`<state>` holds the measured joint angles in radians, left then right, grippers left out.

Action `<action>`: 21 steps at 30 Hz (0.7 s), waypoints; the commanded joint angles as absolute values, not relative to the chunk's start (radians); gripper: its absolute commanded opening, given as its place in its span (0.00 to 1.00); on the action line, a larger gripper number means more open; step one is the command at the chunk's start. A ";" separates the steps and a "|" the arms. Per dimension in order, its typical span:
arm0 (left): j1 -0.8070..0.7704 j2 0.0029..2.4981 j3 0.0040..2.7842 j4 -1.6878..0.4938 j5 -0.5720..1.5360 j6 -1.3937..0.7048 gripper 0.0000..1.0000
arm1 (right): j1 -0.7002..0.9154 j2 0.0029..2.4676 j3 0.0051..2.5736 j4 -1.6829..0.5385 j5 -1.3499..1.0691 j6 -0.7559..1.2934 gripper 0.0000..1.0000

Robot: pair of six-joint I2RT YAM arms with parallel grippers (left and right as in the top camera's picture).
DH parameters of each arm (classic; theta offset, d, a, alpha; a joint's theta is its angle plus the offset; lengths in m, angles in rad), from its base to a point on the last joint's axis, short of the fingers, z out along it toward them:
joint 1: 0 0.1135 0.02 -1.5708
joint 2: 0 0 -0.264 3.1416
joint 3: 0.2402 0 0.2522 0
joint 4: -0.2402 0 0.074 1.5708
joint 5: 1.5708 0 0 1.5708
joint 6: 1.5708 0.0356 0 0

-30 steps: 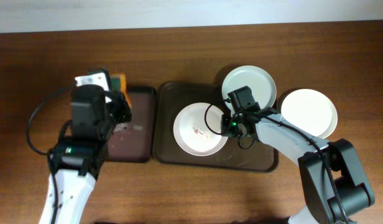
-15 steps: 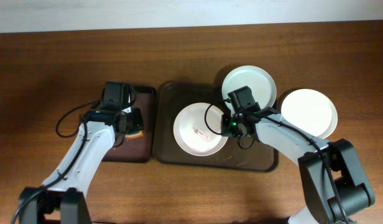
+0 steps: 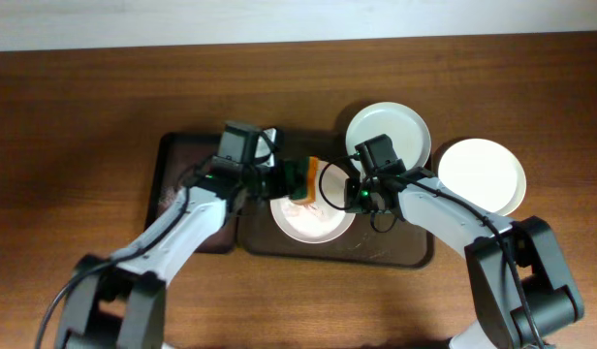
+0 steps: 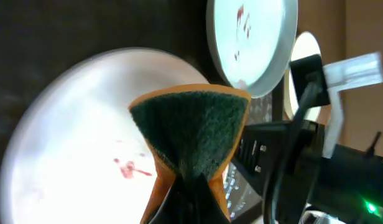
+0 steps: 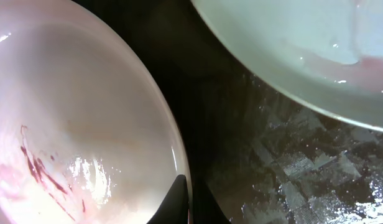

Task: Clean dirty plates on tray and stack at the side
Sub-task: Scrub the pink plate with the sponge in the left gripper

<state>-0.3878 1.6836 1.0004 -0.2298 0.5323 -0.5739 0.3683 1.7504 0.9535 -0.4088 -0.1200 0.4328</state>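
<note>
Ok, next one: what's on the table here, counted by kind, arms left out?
White plates: 3, the middle plate, the far plate, the right plate
Trays: 2, the large brown tray, the small dark tray
Sponge: 1
Total: 6

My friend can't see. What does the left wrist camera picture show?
The left gripper pinches a green-and-orange sponge in front of a white plate with red smears. Another smeared plate shows beyond it.
</note>
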 commanded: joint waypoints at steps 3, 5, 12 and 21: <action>-0.435 1.823 1.010 -0.149 0.688 -0.730 0.00 | 0.376 1.729 0.948 -0.412 -0.093 0.422 0.04; -0.452 1.862 1.010 -0.139 0.700 -0.734 0.00 | 0.376 1.729 0.948 -0.412 -0.093 0.422 0.04; -0.458 1.915 1.010 -0.147 0.692 -0.733 0.00 | 0.376 1.729 0.948 -0.412 -0.093 0.422 0.04; -0.407 1.900 1.011 -0.226 0.446 -0.594 0.00 | 0.376 1.729 0.948 -0.413 -0.093 0.422 0.04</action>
